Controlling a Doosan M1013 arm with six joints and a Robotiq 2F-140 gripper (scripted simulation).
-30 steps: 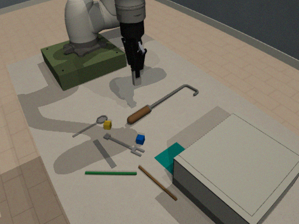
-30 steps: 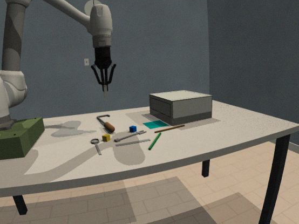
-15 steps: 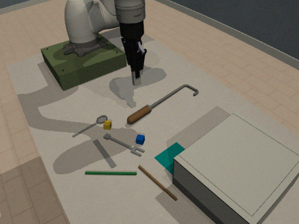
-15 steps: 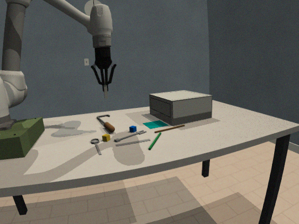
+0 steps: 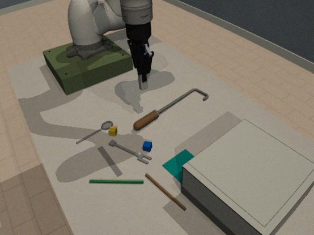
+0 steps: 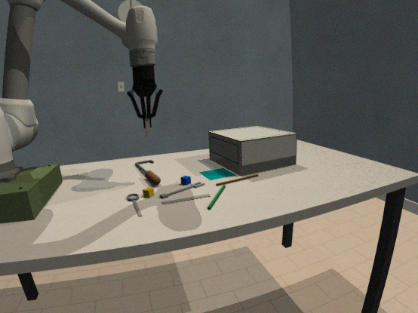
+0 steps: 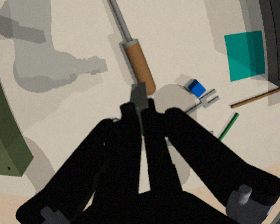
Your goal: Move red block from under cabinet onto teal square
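Gripper [image 6: 147, 130] hangs high, fingers pressed together on nothing; the red block is hidden, presumably under the cabinet [image 5: 249, 165]; the hook [image 5: 170, 106] looks stiff, best gripped by its wooden handle.

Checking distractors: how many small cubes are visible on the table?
2. Yellow cube beside the magnifier's ring; blue cube by the forked tool. No red block visible; it may be hidden under the cabinet.
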